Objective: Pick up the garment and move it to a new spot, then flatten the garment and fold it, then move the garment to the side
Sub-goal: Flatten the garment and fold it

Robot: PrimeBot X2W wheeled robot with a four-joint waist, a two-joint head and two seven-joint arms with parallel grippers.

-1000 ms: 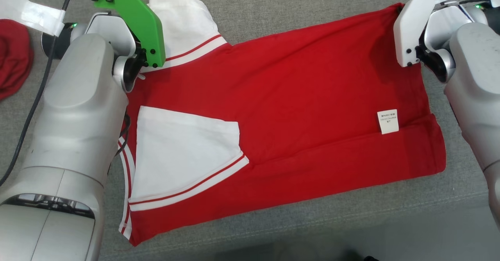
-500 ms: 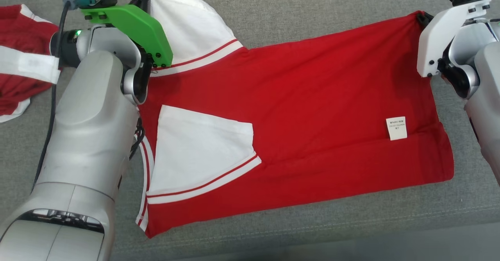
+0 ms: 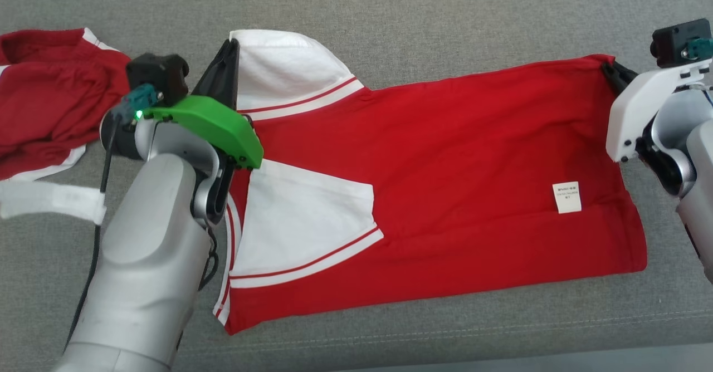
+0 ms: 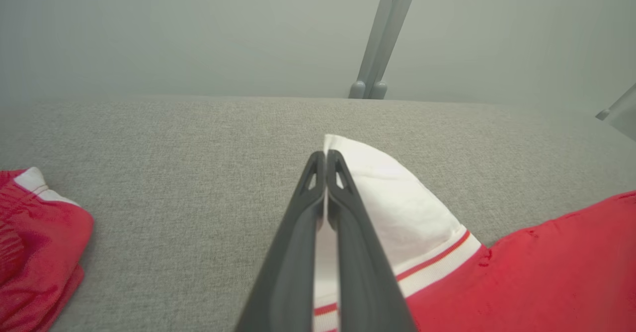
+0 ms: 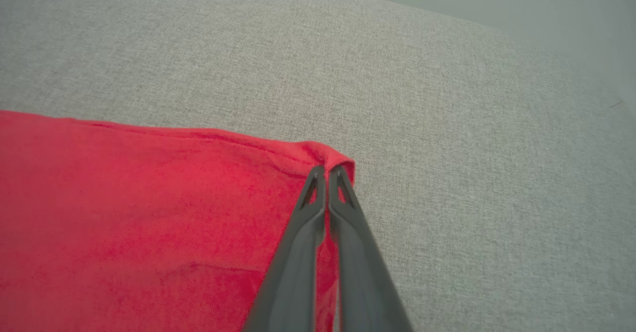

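The work surface (image 3: 423, 21) is a flat pad covered in grey woven fabric, with a stitched seam (image 3: 501, 327) running along its near edge in the head view. A crumpled red cloth (image 3: 50, 93) with white trim lies in a heap at the far left of the surface, partly cut off by the edge of the head view. Behind the surface, the left wrist view shows a grey metal post (image 4: 385, 34) standing before a plain pale wall (image 4: 149, 24).

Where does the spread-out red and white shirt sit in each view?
Head view: shirt spread across the centre.
Left wrist view: shirt lower right, sleeve pinched by left gripper.
Right wrist view: shirt lower left, corner pinched by right gripper.
Shared landmark: grey fabric surface.
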